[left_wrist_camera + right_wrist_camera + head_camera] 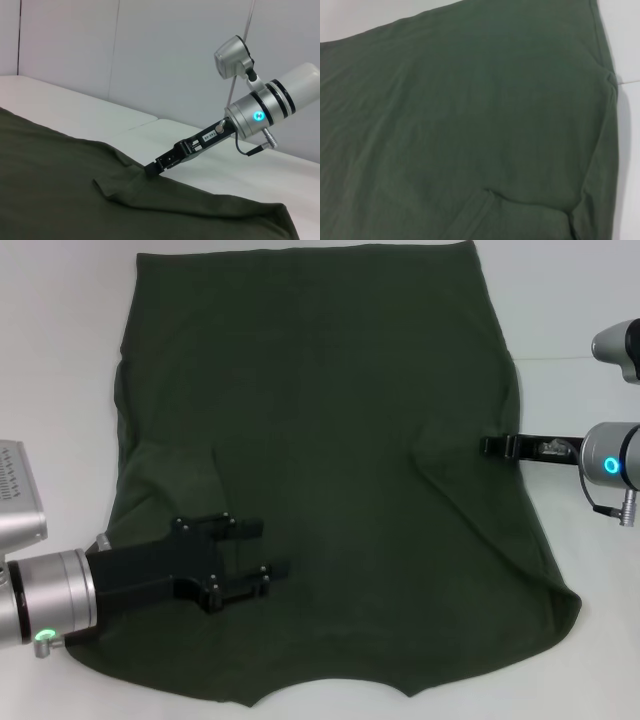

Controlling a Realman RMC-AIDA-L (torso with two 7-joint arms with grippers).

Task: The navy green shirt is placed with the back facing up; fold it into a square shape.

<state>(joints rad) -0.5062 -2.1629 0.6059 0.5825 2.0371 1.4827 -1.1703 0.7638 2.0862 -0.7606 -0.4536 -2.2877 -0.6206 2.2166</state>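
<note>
The left gripper [262, 548], a black two-fingered claw on a silver wrist, is reaching in from about eight o'clock in the head view and hovering over the near left part of the garment; its fingers are standing clearly apart with nothing between them. Beneath it, the navy green shirt [330, 430] — a large, plain, dark olive-green T-shirt of soft matte knit — is lying spread nearly flat on the smooth white table [60, 360], filling most of the centre and running out towards twelve o'clock. A fold of cloth is showing at its left side near nine o'clock, another crease at three o'clock.

Farther off, at three o'clock, the right gripper [492, 445] — slim, black, on a silver arm with a glowing blue ring — is sitting low at the shirt's right edge, its tip touching the fabric there [150, 168]. Whether it is pinching the cloth cannot be told.
</note>
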